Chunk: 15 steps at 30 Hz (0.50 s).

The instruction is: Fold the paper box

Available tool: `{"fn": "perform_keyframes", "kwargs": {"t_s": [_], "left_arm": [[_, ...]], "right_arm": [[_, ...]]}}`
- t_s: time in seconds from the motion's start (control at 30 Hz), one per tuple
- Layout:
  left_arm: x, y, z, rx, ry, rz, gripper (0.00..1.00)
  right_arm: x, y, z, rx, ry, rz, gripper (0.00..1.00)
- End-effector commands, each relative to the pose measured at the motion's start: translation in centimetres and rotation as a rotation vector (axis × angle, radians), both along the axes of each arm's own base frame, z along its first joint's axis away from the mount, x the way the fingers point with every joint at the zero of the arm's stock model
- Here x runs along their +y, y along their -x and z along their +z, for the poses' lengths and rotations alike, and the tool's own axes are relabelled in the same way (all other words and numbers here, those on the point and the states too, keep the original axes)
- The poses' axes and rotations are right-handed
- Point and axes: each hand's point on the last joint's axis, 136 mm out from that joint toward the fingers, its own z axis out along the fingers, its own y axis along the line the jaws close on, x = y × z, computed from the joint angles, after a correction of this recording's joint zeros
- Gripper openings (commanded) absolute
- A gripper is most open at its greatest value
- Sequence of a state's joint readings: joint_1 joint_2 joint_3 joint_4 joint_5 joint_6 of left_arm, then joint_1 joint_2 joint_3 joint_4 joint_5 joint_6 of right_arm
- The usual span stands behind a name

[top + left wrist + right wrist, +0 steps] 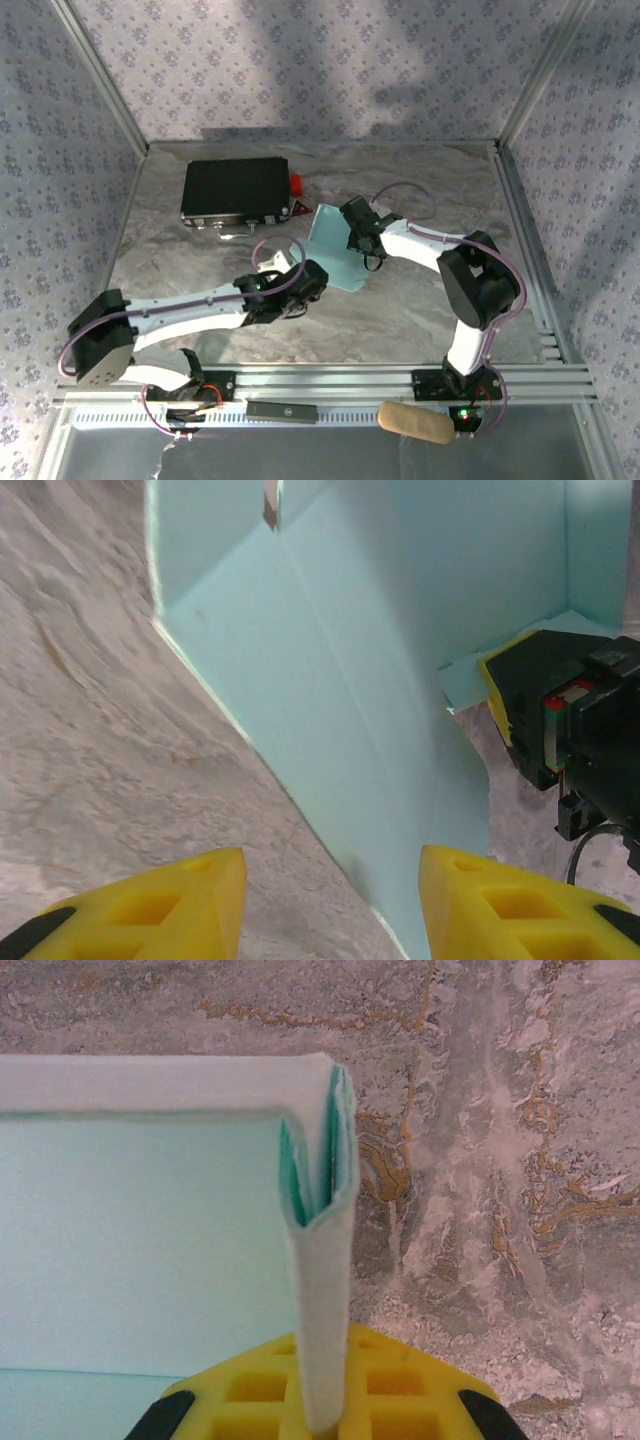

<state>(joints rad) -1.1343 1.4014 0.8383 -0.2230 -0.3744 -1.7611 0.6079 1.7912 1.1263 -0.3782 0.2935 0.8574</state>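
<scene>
The paper box (335,262) is a pale light-blue card, partly folded, in the middle of the marble table. One of its walls stands upright. My right gripper (356,232) is shut on that folded double wall (322,1260), and its yellow fingers (400,1390) pinch the card from both sides. My left gripper (303,272) sits at the box's near left edge. Its yellow fingertips (180,905) stand apart, and the flat panel (370,660) runs in between them, untouched (335,905). The right gripper's black body (575,730) shows beside the far wall.
A black rectangular case (235,192) with red parts lies at the back left of the table. On the near rail rest a tan roll (415,422) and a small black bar (283,409). Patterned walls and aluminium posts close in the table (420,330).
</scene>
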Motion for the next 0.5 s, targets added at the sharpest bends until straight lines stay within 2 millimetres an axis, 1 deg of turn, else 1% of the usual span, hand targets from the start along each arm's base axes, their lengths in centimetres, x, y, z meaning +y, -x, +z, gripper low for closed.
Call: {"fn": "perform_keyframes", "kwargs": {"t_s": [0.0,0.07,0.17,0.23,0.27,0.3,0.33,0.37,0.43,0.47], "left_arm": [[-1.3,-0.9,0.4,0.005,0.097,0.054,0.42],[-1.4,-1.4,0.8,-0.012,0.088,0.065,0.35],[-0.9,-1.3,1.2,0.004,0.033,0.079,0.14],[-0.4,-1.2,1.2,0.016,-0.008,0.09,0.02],[-0.1,-1.2,1.3,0.02,-0.025,0.098,0.0],[0.1,-1.1,1.3,0.021,-0.037,0.1,0.0],[0.2,-1.1,1.5,0.02,-0.045,0.102,0.0],[0.4,-1.0,1.5,0.024,-0.053,0.102,0.0],[0.6,-0.8,1.9,0.021,-0.077,0.091,0.0],[1.1,-0.7,2.3,0.021,-0.108,0.089,0.0]], "right_arm": [[-0.6,1.7,-1.1,0.079,0.001,-0.012,0.0],[-0.6,1.8,-1.1,0.08,0.0,-0.009,0.0],[-0.5,1.8,-1.0,0.079,-0.001,-0.011,0.0],[-0.5,1.9,-0.8,0.079,0.001,-0.015,0.0],[-0.6,1.9,-0.6,0.079,0.005,-0.021,0.0],[-0.6,1.9,-0.3,0.079,0.002,-0.023,0.0],[-0.5,2.0,-0.1,0.081,0.0,-0.02,0.05],[-0.3,2.1,0.4,0.083,-0.005,-0.015,0.13],[0.1,2.4,1.3,0.101,-0.009,0.002,0.33],[0.0,3.1,1.6,0.118,0.0,0.002,0.44]]}}
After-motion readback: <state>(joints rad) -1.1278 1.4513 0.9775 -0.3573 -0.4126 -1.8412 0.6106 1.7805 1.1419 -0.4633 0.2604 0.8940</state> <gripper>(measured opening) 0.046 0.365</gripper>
